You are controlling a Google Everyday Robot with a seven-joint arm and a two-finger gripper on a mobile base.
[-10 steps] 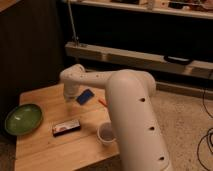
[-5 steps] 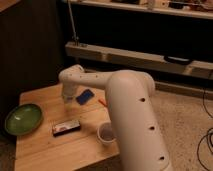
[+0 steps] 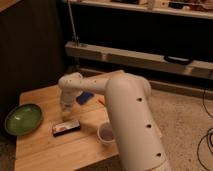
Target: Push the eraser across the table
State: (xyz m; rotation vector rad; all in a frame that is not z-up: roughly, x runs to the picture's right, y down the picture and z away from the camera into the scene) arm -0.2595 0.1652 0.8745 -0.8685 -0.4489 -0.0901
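The eraser (image 3: pixel 66 127), a small black bar with a white-and-reddish label, lies on the pale wooden table (image 3: pixel 45 150) near its middle. My gripper (image 3: pixel 66 106) points down at the end of the white arm (image 3: pixel 125 115). It hangs just behind the eraser, a little above the tabletop and apart from it.
A green bowl (image 3: pixel 23 119) sits at the table's left edge. A white cup (image 3: pixel 106 133) stands right of the eraser. A blue flat block (image 3: pixel 84 97) and a thin orange stick (image 3: pixel 101 102) lie behind the gripper. A dark shelf unit (image 3: pixel 140 55) stands beyond the table.
My gripper has come down a little and slightly left, closer to the eraser. The eraser, the bowl and the cup have not moved.
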